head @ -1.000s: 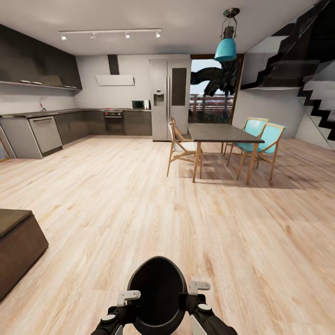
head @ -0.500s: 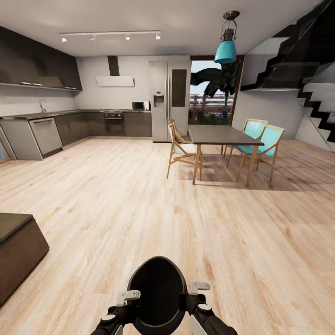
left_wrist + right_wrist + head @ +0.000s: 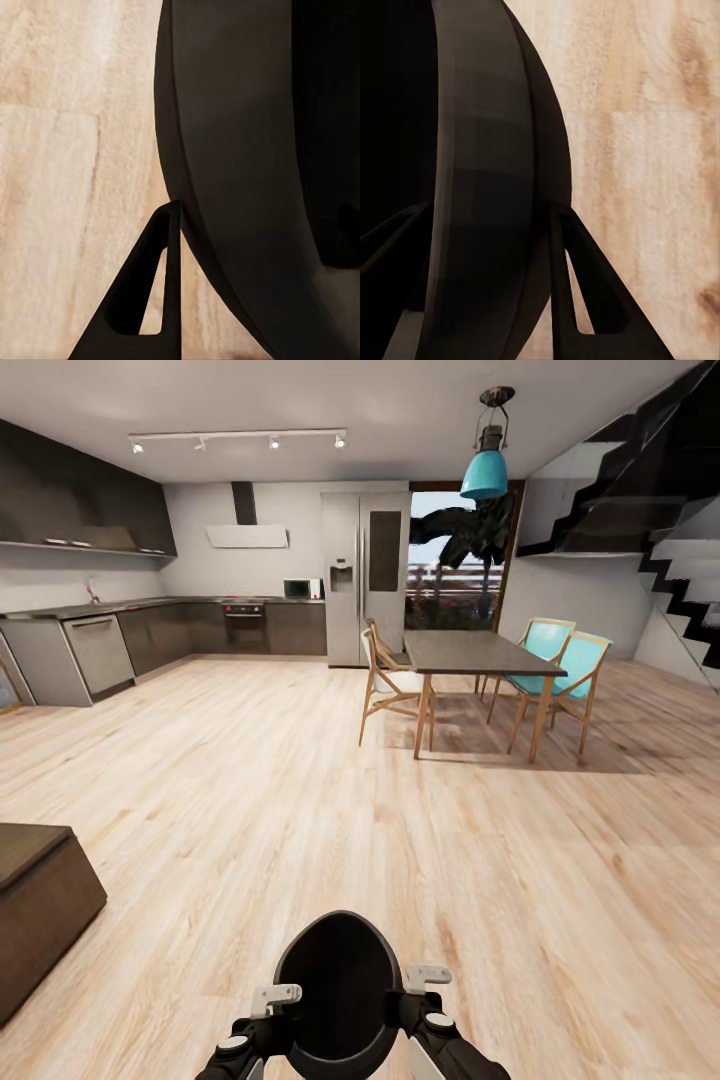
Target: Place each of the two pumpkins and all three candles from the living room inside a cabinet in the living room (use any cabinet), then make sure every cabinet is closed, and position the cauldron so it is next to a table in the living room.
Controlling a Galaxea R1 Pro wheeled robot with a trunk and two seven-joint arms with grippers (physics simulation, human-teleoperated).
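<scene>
The black cauldron [image 3: 338, 990] hangs low in front of me in the head view, mouth up, carried between both arms over the wood floor. My left gripper [image 3: 283, 1012] is shut on its rim; in the left wrist view one dark finger [image 3: 154, 277] lies against the outer wall of the cauldron [image 3: 247, 172]. My right gripper [image 3: 407, 1000] is shut on the opposite rim; in the right wrist view one finger [image 3: 577, 277] is outside the cauldron [image 3: 487, 150] wall and the other inside. The end of a low dark brown cabinet [image 3: 40, 900] shows at the left. Pumpkins, candles and the table are out of view.
Open plank floor [image 3: 300, 790] stretches ahead. A dining set [image 3: 480, 655] with a dark top, wooden legs and teal chairs stands ahead on the right. Kitchen counters [image 3: 120, 635] and a fridge [image 3: 365, 575] line the far wall. Stairs [image 3: 680, 570] rise at the right.
The whole picture has slid slightly downward, so the camera has moved. The cauldron stays in the same place between both grippers.
</scene>
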